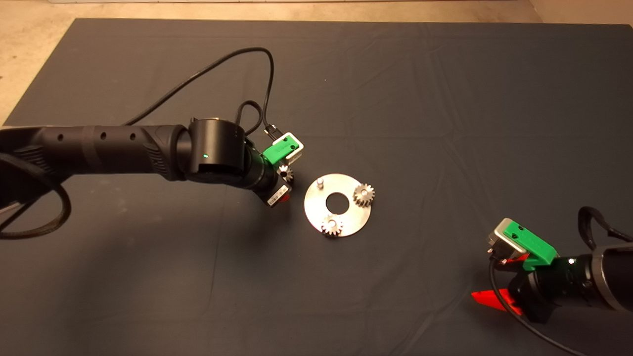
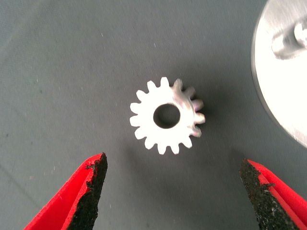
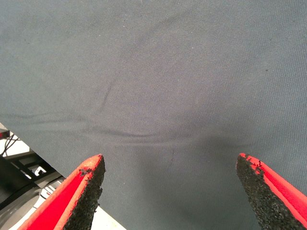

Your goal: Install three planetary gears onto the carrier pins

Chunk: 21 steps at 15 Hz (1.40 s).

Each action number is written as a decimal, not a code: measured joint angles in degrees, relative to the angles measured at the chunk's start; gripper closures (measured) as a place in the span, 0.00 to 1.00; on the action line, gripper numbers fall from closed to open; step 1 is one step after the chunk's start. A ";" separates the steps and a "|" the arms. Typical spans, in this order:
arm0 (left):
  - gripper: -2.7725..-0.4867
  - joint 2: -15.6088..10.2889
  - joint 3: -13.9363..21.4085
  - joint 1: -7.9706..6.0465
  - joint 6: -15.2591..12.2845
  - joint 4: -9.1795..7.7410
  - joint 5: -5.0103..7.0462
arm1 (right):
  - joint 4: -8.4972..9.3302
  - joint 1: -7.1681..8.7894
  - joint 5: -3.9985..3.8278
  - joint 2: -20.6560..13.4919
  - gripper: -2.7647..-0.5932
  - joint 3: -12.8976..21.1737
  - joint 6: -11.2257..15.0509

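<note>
Your left pincer hangs spread wide over a loose gear lying on the mat just beside the disc. Two gears sit on pins; one pin is bare. Your right pincer, parked well away, gapes too.

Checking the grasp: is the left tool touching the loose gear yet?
Apart. Left wrist view shows bare mat between both fingers and the gear.
</note>
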 joint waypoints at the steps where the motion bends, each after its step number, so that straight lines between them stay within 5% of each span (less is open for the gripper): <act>1: 0.37 0.12 -0.58 0.00 0.00 -0.01 -0.31 | 0.00 0.00 0.00 -0.02 0.34 0.00 0.00; 5: 0.37 1.17 -1.38 0.00 -0.02 0.08 -0.67 | 0.00 0.00 -0.02 -0.13 0.34 0.00 0.00; 9: 0.37 1.35 -2.54 0.00 -0.02 0.40 -2.24 | 0.00 0.00 -0.02 -0.16 0.34 -0.02 -0.02; 14: 0.37 1.38 -3.15 0.02 0.00 0.43 -2.35 | 0.00 0.00 -0.02 -0.16 0.34 0.00 -0.02; 18: 0.37 1.38 -3.43 2.07 0.02 0.84 -3.00 | 0.00 0.00 -0.02 -0.14 0.34 -0.02 -0.05; 21: 0.37 1.38 -3.89 2.01 0.02 1.26 -3.14 | 0.02 0.00 -0.02 -0.16 0.34 0.00 -0.05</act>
